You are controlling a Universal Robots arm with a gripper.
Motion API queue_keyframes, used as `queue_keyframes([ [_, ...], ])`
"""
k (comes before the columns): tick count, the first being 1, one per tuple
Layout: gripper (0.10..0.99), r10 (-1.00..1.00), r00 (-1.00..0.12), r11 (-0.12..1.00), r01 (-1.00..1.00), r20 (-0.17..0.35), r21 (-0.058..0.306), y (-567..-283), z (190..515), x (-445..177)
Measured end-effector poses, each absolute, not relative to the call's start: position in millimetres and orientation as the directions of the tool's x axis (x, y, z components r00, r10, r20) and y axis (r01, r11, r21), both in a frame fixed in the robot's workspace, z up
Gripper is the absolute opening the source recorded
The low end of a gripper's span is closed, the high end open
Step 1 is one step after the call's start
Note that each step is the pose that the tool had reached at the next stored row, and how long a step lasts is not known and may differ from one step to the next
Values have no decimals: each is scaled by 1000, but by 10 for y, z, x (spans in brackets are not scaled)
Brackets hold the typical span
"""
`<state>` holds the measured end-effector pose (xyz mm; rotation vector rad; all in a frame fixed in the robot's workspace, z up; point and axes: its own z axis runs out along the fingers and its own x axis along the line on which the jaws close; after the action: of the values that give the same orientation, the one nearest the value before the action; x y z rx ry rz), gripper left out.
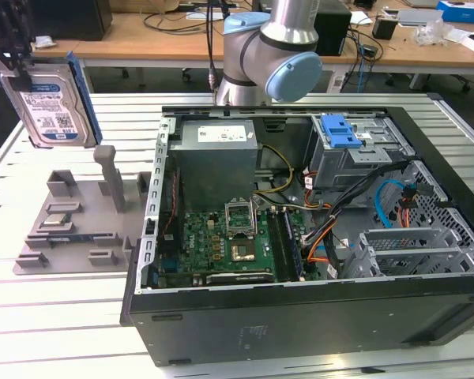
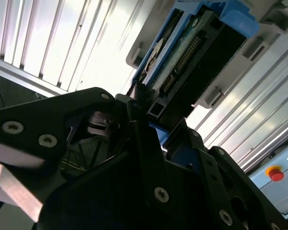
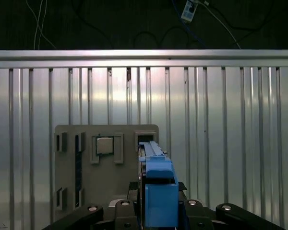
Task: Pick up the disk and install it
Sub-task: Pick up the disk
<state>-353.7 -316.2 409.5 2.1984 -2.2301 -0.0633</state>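
your pincer [image 2: 151, 117] is clamped on the disk [image 1: 51, 103], holding it upright and clear of the counter [image 3: 230, 143]. the grey tray [image 3: 105, 158] lies right below it, and the open case [image 1: 300, 237] sits off to one side.

Nothing actually readable here tbh.

- disk [image 1: 54, 106]: white label, blue strip along lower edge, rows of dark print, all too small to make out
- grey power-supply box [image 1: 217, 170] inside case: white sticker [image 1: 225, 136] near top, few dark marks, no legible word or number
- motherboard [image 1: 221, 245]: tiny white markings, can't tell what they say
- second wrist view: red button [image 2: 276, 173] on yellow base, lettering not legible
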Motion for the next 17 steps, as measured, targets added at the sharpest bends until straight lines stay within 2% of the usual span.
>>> queue_keyframes([
  [17, 369, -1000, -15, 14, -999, -22, 35, -3162, 4342, -3537],
])
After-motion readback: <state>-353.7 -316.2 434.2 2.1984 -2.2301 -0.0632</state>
